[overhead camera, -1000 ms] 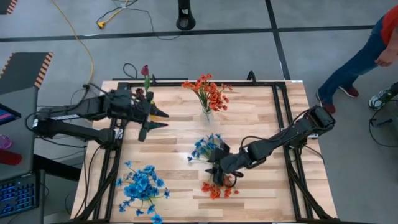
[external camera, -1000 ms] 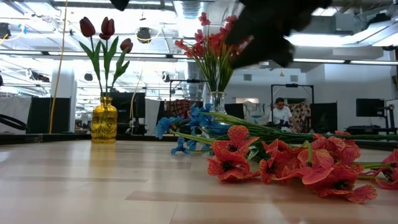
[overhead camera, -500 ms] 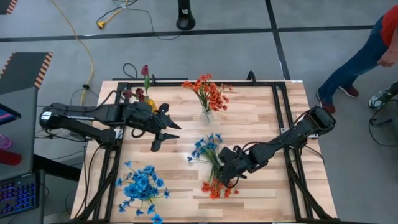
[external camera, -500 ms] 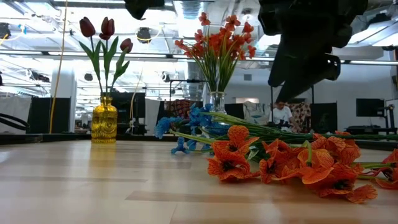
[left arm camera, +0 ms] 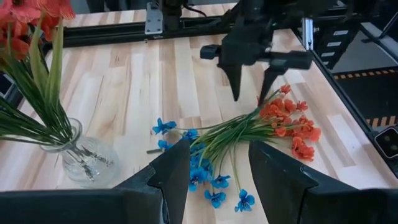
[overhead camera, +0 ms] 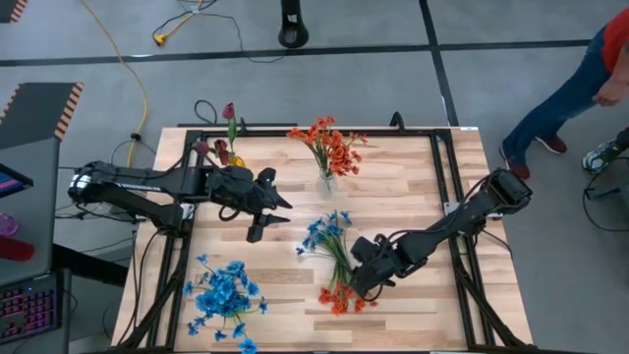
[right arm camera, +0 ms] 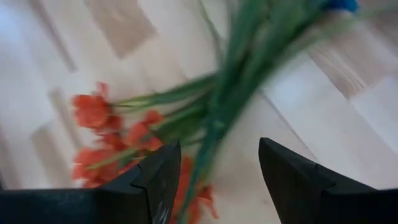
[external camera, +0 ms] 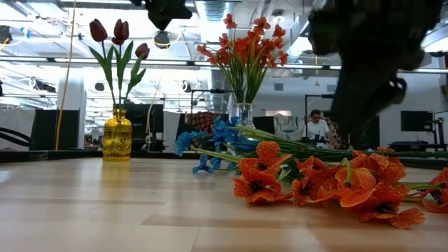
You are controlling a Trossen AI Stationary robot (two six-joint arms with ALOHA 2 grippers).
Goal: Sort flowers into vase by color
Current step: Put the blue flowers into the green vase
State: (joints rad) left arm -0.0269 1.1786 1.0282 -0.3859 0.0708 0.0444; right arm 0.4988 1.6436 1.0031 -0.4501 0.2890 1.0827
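Wooden table: three vases, loose blue and orange flowers.

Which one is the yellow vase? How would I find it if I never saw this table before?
Start at the wooden table and look to its far corner on the left arm's side. The yellow vase stands there, amber glass with dark red tulips in it. The other vase, by the table's far edge near the middle, is clear glass and holds orange flowers.
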